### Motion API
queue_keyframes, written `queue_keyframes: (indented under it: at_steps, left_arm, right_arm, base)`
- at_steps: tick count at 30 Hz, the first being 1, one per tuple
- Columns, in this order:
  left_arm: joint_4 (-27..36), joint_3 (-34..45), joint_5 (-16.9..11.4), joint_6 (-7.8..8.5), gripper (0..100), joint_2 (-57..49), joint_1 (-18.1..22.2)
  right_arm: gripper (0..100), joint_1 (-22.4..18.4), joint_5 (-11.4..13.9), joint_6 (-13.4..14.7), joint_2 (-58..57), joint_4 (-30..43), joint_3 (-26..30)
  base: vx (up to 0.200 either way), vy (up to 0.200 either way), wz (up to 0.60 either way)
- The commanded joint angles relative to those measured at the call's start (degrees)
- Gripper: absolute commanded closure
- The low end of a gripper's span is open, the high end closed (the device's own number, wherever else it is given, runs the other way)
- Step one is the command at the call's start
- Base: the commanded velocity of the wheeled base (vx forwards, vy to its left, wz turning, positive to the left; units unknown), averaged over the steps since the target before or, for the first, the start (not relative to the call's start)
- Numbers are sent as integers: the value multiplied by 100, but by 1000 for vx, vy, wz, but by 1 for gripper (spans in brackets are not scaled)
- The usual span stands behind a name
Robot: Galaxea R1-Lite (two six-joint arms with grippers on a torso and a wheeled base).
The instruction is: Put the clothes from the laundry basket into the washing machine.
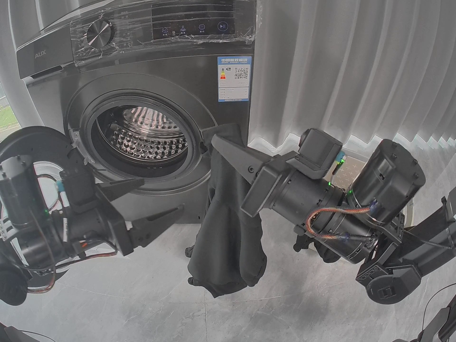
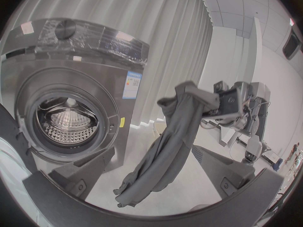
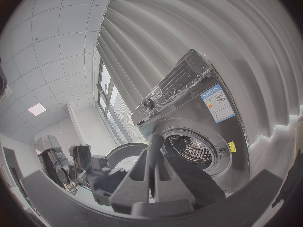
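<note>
A dark garment (image 1: 228, 243) is clamped at its top in the right gripper (image 1: 214, 140) and is hung lengthwise toward the floor, just right of the drum opening (image 1: 142, 136) of the washing machine (image 1: 190, 79). The opening is found to that gripper's left (a sideways carry is judged necessary). The left gripper (image 1: 162, 194) is held spread and empty below the opening.

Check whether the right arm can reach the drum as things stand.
Probably yes. The door is swung open, nothing blocks the drum, and the right gripper, shut on the garment, hangs just beside it. The left gripper sits lower, out of the way.
</note>
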Motion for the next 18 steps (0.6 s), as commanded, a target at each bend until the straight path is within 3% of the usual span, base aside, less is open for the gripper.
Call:
queue_keyframes:
  at_steps: [1,10,14,18]
  left_arm:
    - [-427,24,-10,-6,0,1037,-214]
    - [-1965,305,-54,81,0,2276,-311]
    - [-3257,402,-81,-15,0,3094,-460]
    - [-3995,454,-89,-68,0,3647,-618]
  right_arm:
    - [100,3,-86,8,71,32,-186]
    - [100,-6,-191,8,150,49,-257]
    - [100,-6,-218,25,168,41,-222]
    - [100,3,-288,25,203,41,-230]
  base:
    - [0,0,0]
    - [0,0,0]
    - [0,0,0]
    - [0,0,0]
